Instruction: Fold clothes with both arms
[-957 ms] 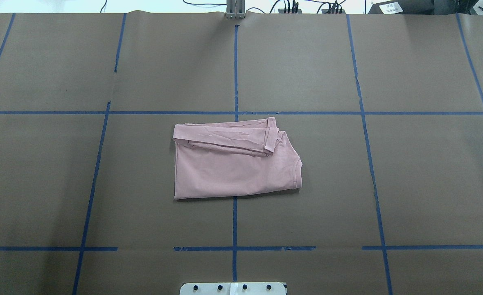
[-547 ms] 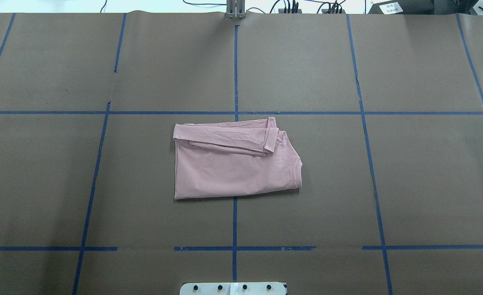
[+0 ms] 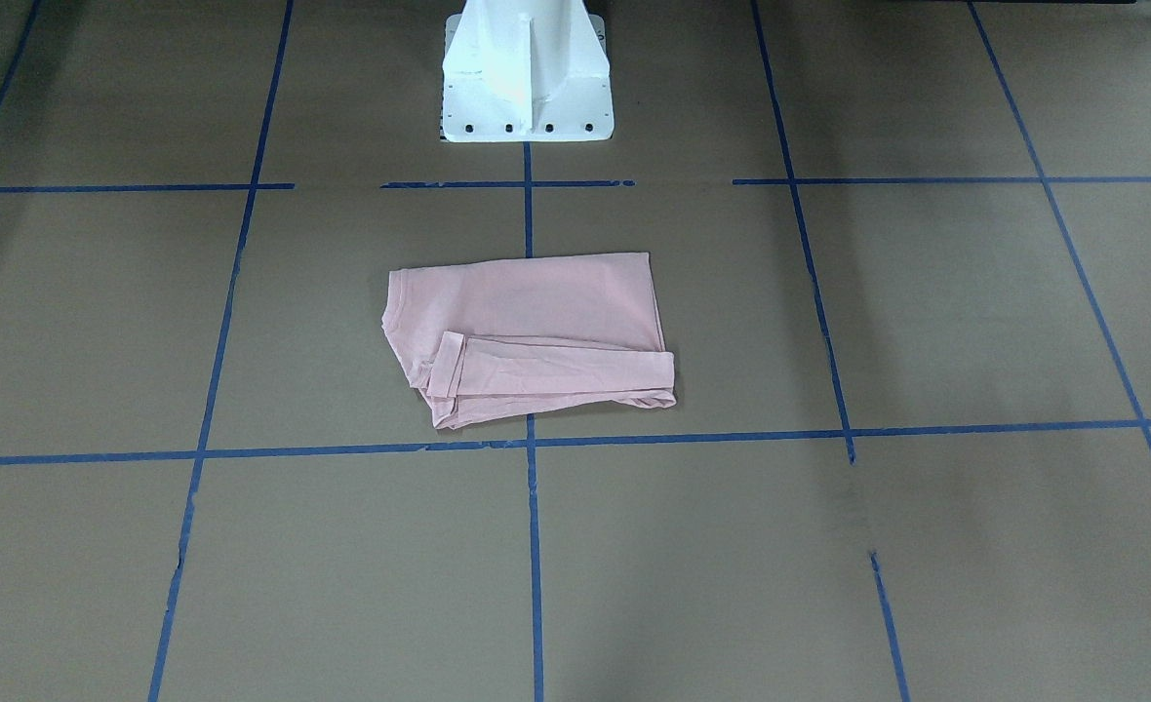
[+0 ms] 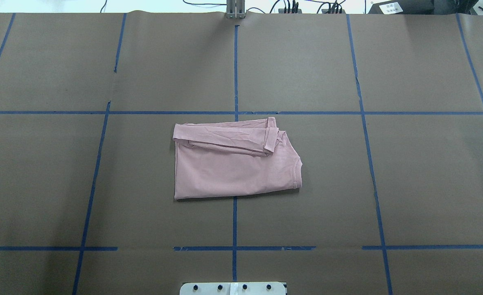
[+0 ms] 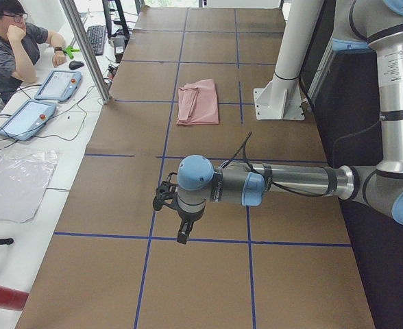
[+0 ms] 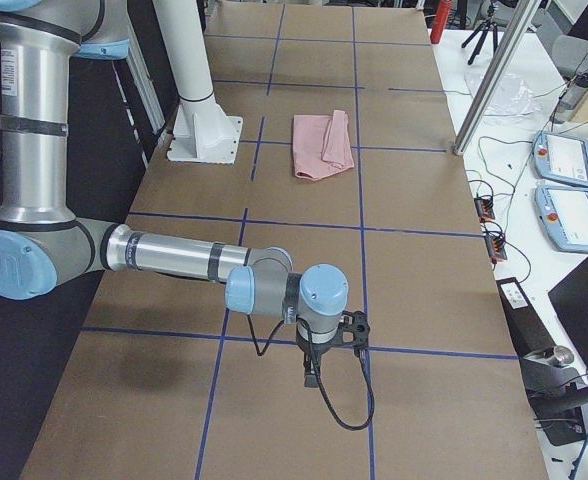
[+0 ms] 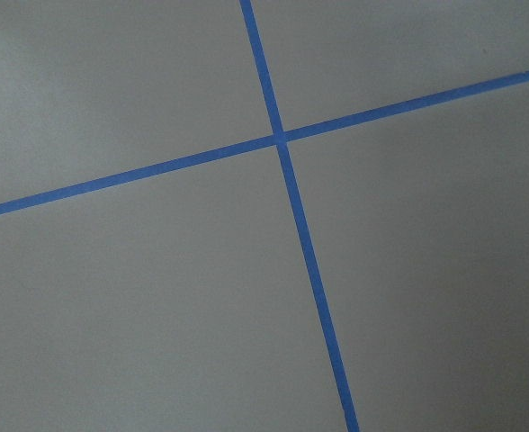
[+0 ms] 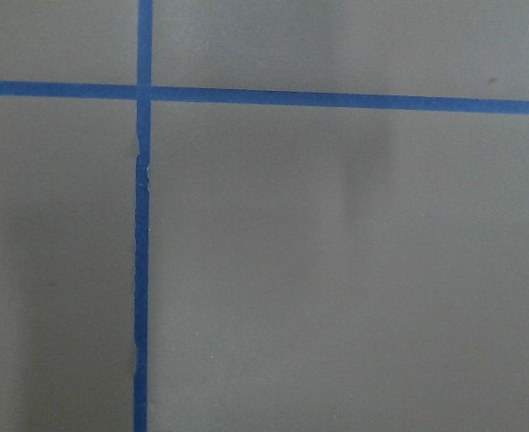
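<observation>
Against the overhead pictures from a moment before, nothing on the bench (image 4: 348, 184) has shifted: the pink T-shirt (image 4: 233, 164) lies in the same spot and with the same creases. It sits near the middle of the brown paper, across the centre line of blue tape (image 4: 235, 221) and just in front of the white pedestal (image 3: 525, 78). It is folded into a rough rectangle, plain side up. A narrower folded band with a cuffed sleeve end runs along the edge farthest from the robot, and the neckline points to the robot's right. No arm enters the overhead or front-facing views. From the side, the left arm (image 5: 290, 181) reaches out level above the bench, its left claw (image 5: 182, 237) pointing down over bare paper, well apart from the T-shirt (image 5: 198, 103). The right arm (image 6: 174, 255) mirrors it at the other end, its right claw (image 6: 312, 376) also hanging over bare paper, far from the T-shirt (image 6: 322, 145). How wide either claw stands cannot be told from these side views, and neither has anything visibly in it. Both wrist cameras show only paper and a tape crossing (image 7: 280, 137) (image 8: 144, 90). A seated person (image 5: 9, 48) is beside the bench.
</observation>
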Robot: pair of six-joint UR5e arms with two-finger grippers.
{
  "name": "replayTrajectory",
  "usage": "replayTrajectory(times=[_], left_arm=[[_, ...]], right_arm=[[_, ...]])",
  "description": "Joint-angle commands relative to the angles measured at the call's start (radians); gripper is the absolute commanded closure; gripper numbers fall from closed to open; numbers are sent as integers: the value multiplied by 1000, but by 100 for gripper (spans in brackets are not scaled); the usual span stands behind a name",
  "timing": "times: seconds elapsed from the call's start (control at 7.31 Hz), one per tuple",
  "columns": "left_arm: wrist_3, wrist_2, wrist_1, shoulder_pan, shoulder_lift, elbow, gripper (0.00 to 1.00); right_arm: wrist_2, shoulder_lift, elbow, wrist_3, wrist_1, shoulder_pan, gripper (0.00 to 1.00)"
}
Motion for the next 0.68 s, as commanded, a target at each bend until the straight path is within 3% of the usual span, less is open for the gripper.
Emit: replayTrajectory(times=[0.0,0.55], left_arm=[[0,1,2,-1,2,-1,0],[0,-4,2,1,4,-1,0]], right_arm=[[0,0,0,-2,0,0,0],[0,-8,-3,-2,0,0,0]])
